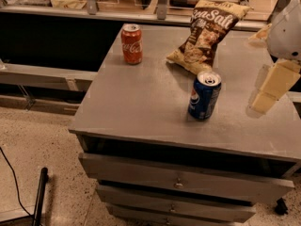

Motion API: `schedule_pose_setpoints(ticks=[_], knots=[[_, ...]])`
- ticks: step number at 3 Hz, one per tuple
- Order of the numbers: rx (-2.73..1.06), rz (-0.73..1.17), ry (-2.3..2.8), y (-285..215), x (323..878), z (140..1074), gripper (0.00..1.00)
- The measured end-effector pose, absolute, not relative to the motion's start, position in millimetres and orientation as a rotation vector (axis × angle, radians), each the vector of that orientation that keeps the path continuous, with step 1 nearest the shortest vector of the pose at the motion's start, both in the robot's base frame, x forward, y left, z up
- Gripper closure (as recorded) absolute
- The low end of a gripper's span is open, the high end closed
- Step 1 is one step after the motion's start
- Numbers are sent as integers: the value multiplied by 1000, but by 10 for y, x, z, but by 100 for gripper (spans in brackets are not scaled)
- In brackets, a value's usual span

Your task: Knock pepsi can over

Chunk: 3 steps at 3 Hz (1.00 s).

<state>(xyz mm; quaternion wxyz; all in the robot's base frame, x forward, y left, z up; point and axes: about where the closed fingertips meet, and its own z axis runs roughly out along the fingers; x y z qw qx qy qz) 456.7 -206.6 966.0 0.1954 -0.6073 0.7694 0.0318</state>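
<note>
pepsi can (204, 96) upright on table (136, 112), claw (264, 98) just right

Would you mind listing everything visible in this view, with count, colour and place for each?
pepsi can: 1, dark blue with a silver top, upright on the cabinet top, right of centre, in front of the chip bag
Coca-Cola can: 1, red, upright at the back left of the cabinet top
chip bag: 1, brown and cream, marked Sea Salt, at the back of the top
cabinet: 1, grey metal, with drawers at the front
cable: 1, black, on the speckled floor at lower left
arm: 1, white, at the upper right edge
gripper: 1, cream, over the right side of the cabinet top, right of the pepsi can and apart from it
</note>
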Motion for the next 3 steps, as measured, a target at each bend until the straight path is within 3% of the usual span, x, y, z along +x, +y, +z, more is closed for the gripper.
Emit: schedule_pose_setpoints(ticks=[3], knots=[[-1540,257,2068,-1886,4746,9425,0]])
